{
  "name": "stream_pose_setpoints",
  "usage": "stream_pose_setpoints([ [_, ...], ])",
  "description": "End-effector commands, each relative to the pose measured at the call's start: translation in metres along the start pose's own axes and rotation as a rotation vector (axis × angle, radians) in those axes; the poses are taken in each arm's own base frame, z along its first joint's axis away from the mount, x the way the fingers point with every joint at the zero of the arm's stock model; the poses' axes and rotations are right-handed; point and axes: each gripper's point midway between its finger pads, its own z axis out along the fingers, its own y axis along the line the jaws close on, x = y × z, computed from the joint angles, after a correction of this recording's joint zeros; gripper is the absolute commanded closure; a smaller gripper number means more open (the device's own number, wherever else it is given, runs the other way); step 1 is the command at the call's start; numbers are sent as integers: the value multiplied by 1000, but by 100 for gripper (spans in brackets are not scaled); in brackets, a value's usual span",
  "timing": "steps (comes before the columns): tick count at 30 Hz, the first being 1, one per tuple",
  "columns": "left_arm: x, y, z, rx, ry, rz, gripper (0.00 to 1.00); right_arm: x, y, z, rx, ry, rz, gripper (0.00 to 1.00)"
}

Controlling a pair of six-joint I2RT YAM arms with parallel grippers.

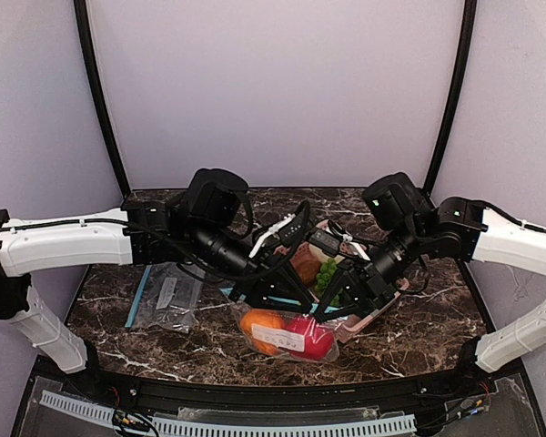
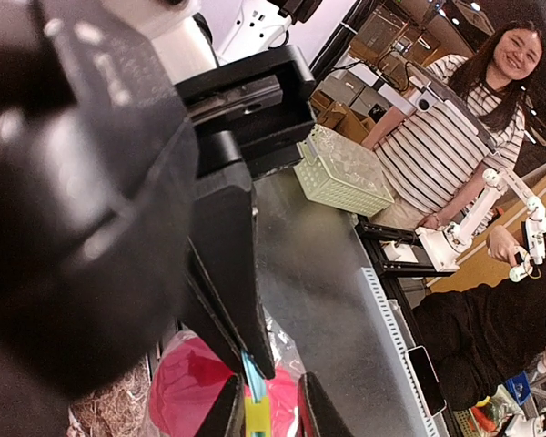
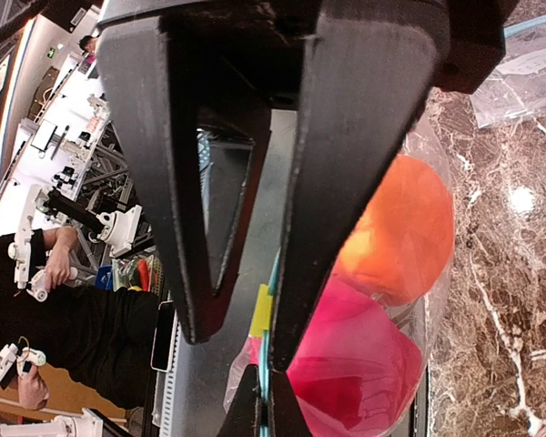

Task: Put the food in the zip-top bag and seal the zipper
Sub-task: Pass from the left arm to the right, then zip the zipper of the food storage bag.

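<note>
The zip-top bag [image 1: 287, 335] hangs over the table's front centre, its white label in view. An orange fruit [image 1: 262, 326] [image 3: 405, 237] and a red fruit [image 1: 311, 337] [image 3: 355, 364] [image 2: 187, 391] are inside it. My right gripper [image 1: 323, 309] [image 3: 262, 405] is shut on the light blue zipper [image 3: 273, 269] [image 2: 252, 378], near a yellow tab [image 3: 261, 309]. My left gripper [image 1: 271, 308] [image 2: 271, 401] straddles the same strip. Its fingers stand apart, one close beside the zipper and the other clear of it. A green grape bunch [image 1: 328, 271] sits in the pink basket.
The pink basket [image 1: 382, 309] stands right of the bag, under the right arm, with a brownish piece [image 1: 305, 264] also in it. A second clear bag [image 1: 168, 299] lies flat at the left. Both arms crowd over the table's middle.
</note>
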Motion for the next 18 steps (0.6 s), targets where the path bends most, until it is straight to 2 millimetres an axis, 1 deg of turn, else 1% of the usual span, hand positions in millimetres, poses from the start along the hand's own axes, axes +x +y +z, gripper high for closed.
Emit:
stream_pose_setpoints([
  [1, 14, -8, -2, 19, 28, -30, 86, -16, 10, -6, 6, -48, -70, 100],
  [4, 14, -8, -3, 14, 25, -27, 92, -16, 8, -5, 9, -47, -66, 100],
  [5, 13, -8, -4, 12, 24, -24, 96, -16, 8, -5, 11, -47, -66, 100],
  [7, 14, -8, -4, 6, 25, -22, 99, -17, 8, -6, 15, -50, -68, 100],
  [11, 19, -6, -4, -1, 42, -33, 99, -19, 5, -9, 51, -64, -75, 100],
  [15, 34, -1, -8, -37, 84, -53, 99, -19, 1, -15, 107, -79, -79, 100],
  [18, 44, 1, -15, -65, 102, -73, 99, -18, 0, -19, 118, -84, -74, 100],
])
